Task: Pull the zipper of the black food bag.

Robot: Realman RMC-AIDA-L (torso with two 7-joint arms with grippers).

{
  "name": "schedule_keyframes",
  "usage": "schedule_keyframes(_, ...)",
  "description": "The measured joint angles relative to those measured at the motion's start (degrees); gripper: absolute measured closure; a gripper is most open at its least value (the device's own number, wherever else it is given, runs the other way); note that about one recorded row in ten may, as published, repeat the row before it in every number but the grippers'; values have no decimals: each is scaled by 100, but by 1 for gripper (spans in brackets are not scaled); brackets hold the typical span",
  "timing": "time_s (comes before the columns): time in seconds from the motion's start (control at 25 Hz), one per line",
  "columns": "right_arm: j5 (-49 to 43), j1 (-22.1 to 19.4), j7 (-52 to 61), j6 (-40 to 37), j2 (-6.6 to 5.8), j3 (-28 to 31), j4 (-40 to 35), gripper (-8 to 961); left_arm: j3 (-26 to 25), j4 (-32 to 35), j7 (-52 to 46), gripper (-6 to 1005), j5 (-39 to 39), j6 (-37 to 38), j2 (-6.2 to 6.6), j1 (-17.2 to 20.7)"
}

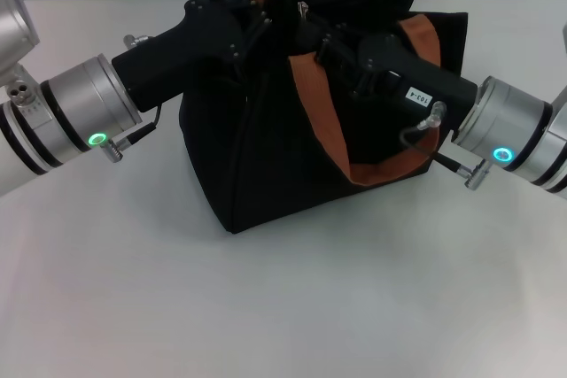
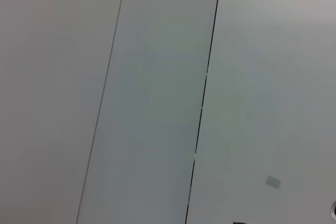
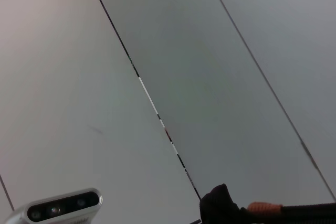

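We have the black food bag (image 1: 292, 130) standing on the white desk (image 1: 266, 307), and both arms reach in over its top. Our left gripper (image 1: 257, 17) sits at the bag's left top edge; our right gripper (image 1: 332, 46) lies across the near orange-brown handle (image 1: 323, 126). A small silver zipper (image 1: 304, 11) shows between them. We cannot tell either gripper's opening. We judge the pull not yet begun; next comes steady travel along the track.
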Motion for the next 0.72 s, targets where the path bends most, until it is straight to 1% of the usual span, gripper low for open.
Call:
schedule_keyframes(0.16,-2,-18,167,-77,-11,-19,-28,786,-18,-14,0,977,0,0,0,-2)
schedule_keyframes(0.28,-22,-1,488,-143,-16,-113,-126,785,-26,-17,2,977,0,0,-1,-2)
schedule_keyframes(0.32,-17,5,725,-103,-13,-152,-203,785,-27,-21,4,977,0,0,-4,-2)
schedule_keyframes(0.44,4,1,955,-37,-6,-156,-299,785,-28,-23,4,977,0,0,-9,-1)
schedule_keyframes(0.72,-9,90,1079,-102,-2,-312,-336,781,-28,-31,7,976,-1,-2,-9,0)
